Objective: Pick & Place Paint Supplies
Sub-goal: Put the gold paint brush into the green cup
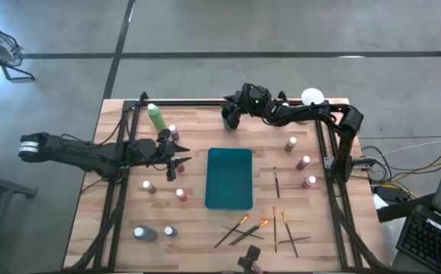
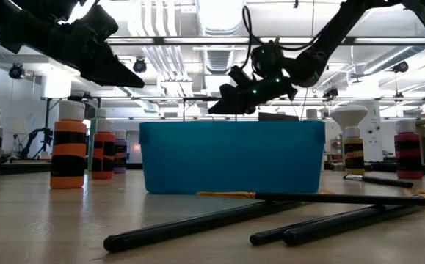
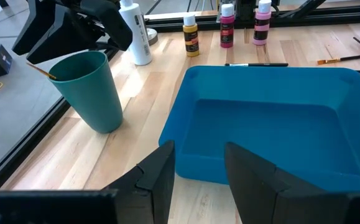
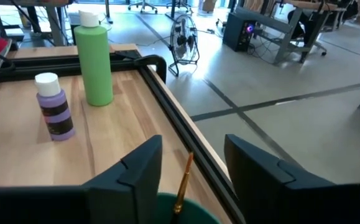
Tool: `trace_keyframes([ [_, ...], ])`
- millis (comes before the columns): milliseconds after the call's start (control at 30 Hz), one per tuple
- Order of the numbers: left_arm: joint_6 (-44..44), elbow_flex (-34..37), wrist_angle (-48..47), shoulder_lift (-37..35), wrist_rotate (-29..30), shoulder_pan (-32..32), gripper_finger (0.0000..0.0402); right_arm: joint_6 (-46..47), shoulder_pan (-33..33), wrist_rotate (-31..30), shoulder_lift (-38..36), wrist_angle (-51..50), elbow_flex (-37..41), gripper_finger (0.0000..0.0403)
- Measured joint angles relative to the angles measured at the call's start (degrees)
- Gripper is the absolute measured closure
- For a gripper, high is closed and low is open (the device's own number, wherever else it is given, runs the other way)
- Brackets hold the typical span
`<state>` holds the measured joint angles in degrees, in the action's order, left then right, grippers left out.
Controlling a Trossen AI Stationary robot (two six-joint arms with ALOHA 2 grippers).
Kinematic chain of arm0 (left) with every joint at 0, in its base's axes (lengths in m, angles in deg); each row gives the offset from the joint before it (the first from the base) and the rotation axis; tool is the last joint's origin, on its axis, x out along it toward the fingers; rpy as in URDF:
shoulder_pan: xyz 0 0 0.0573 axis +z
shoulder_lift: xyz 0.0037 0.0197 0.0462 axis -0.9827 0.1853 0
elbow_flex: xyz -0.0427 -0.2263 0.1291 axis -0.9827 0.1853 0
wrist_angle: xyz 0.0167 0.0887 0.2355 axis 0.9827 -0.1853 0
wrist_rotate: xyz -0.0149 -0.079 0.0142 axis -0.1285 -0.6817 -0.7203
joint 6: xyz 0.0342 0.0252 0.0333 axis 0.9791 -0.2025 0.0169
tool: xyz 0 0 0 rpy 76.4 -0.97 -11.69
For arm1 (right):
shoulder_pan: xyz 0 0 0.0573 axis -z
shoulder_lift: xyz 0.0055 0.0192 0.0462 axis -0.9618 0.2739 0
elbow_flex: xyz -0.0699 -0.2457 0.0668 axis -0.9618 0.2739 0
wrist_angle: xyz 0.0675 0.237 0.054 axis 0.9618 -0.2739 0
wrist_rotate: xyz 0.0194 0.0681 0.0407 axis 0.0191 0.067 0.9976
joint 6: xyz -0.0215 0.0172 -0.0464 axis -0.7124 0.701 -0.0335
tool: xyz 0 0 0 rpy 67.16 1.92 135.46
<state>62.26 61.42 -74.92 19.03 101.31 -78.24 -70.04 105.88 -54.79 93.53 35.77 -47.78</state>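
— At the far edge of the table, see it? The right gripper (image 4: 189,180) hangs over that teal cup (image 3: 92,90), fingers parted, and a wooden-handled brush (image 4: 182,183) stands in the cup, free of them.

— I'd guess the cup is the brush holder. And the left gripper (image 3: 198,180)?

— High up beside the blue tray (image 3: 273,121), fingers apart, nothing between them. Waiting, I'd say.

— The remaining supplies?

— Scattered. More thin brushes (image 1: 254,228) lie flat near the front, small white-capped bottles (image 1: 304,162) stand at both sides, and the tall light-green bottle (image 4: 93,59) stands beside a purple one (image 4: 55,106). Smooth plastic on pale wood planks.
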Motion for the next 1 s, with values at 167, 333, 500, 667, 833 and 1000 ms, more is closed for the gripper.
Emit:
trace_keyframes([
  [167, 0.00, 0.00, 0.01, 0.00, 0.00, 0.02, 0.0257, -0.05, 0.00, 0.00, -0.08, -0.37, -0.44, 0.0201],
  [333, 0.00, 0.00, 0.00, 0.00, 0.00, 0.02, 0.0257, -0.36, -0.01, 0.00, -1.02, -0.50, -0.58, 0.0186],
  [500, 0.00, 0.00, 0.00, 0.00, 0.01, 0.01, 0.0257, -1.11, -0.02, -0.24, -3.62, -3.44, -0.61, 0.0174],
  [667, 0.00, 0.00, 0.02, 0.00, 0.02, 0.02, 0.0257, -1.09, -0.02, -0.18, -5.89, -4.56, -0.61, 0.0163],
  [833, 0.00, 0.00, 0.02, 0.00, 0.02, 0.02, 0.0257, -1.08, -0.11, -0.02, -7.06, -4.76, -0.61, 0.0158],
  [1000, 0.00, 0.00, 0.00, 0.00, 0.01, 0.02, 0.0257, -0.93, -0.11, -0.01, -8.68, -6.51, -0.61, 0.0169],
])
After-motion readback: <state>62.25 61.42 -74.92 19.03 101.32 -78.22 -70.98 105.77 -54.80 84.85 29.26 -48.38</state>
